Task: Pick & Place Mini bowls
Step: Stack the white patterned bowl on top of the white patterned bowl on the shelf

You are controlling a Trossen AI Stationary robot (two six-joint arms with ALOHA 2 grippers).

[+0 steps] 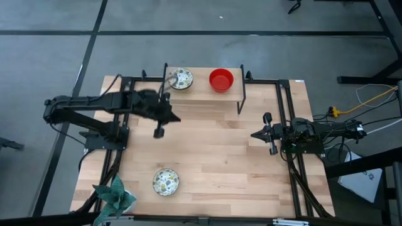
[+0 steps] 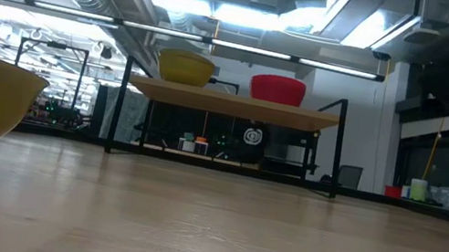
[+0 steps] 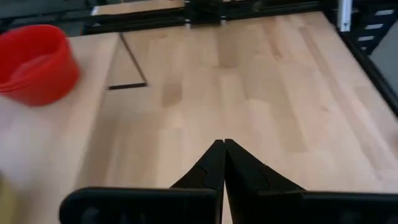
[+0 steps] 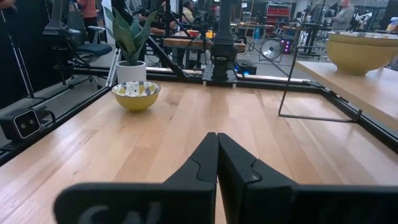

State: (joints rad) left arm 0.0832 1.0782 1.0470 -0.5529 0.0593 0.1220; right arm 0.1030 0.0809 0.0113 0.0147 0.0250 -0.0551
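Observation:
A red mini bowl [image 1: 221, 80] and a floral mini bowl [image 1: 180, 79], yellow outside, stand on a raised wooden shelf [image 1: 204, 94] at the table's far edge. In the low view the yellow-sided bowl [image 2: 186, 67] and the red one [image 2: 277, 89] show side by side on it. A second floral bowl [image 1: 166, 182] rests on its base on the table near the front edge. My left gripper [image 1: 176, 118] is shut and empty above the table, just in front of the shelf; its wrist view shows the red bowl [image 3: 34, 62]. My right gripper [image 1: 253, 134] is shut and empty at the right.
A teal leafy plant [image 1: 115, 194] in a white pot [image 4: 130, 71] stands at the near left corner. The shelf's thin black legs [image 1: 240, 97] stand on the table. Black frame rails [image 1: 286, 107] run along the table's sides. Bare wood [image 1: 220, 157] lies between the arms.

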